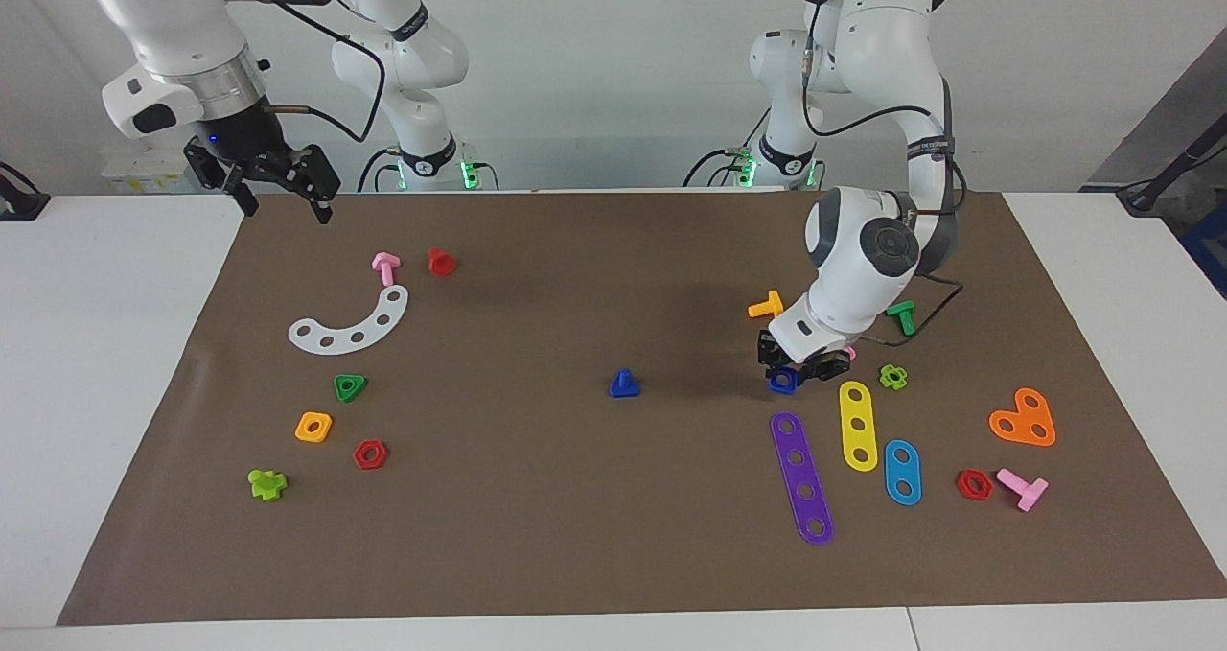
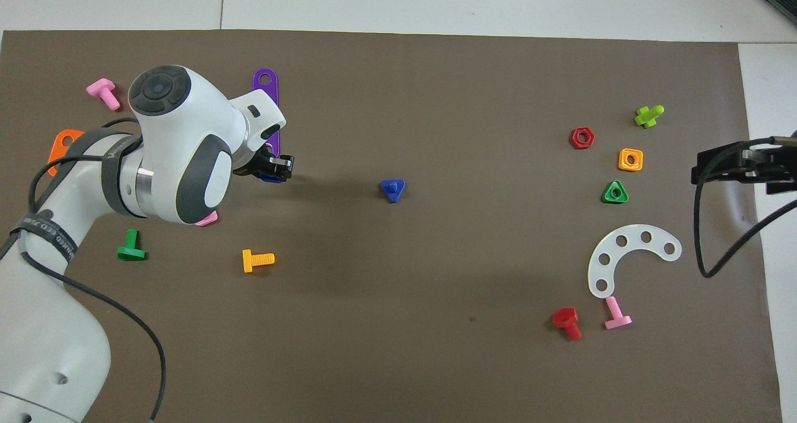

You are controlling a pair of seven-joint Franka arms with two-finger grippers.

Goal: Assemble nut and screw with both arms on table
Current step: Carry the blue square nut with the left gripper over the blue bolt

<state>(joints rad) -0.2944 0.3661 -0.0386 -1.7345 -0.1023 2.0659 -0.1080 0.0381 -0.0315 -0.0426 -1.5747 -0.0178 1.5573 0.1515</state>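
The dark-blue nut [image 1: 783,380] is held in my left gripper, above the brown mat [image 1: 575,536] toward the left arm's end; in the overhead view only its edge [image 2: 269,178] shows under the hand. My left gripper [image 1: 794,371] holds the nut raised over the mat, pointing almost straight down, its tips closed on it; it also shows in the overhead view [image 2: 275,169]. The dark-blue screw [image 1: 623,383] stands on its triangular head in the middle of the mat, shaft up [image 2: 392,189]. My right gripper [image 1: 283,194] waits open and empty, raised over the mat's edge at the right arm's end [image 2: 741,164].
Close to the nut lie a purple strip [image 1: 801,478], a yellow strip [image 1: 858,425], an orange bolt [image 1: 767,305], a green bolt [image 1: 902,316] and a partly hidden pink piece [image 2: 207,219]. Toward the right arm's end lie a green triangular nut [image 1: 350,387], an orange square nut [image 1: 313,427] and a white curved strip [image 1: 350,325].
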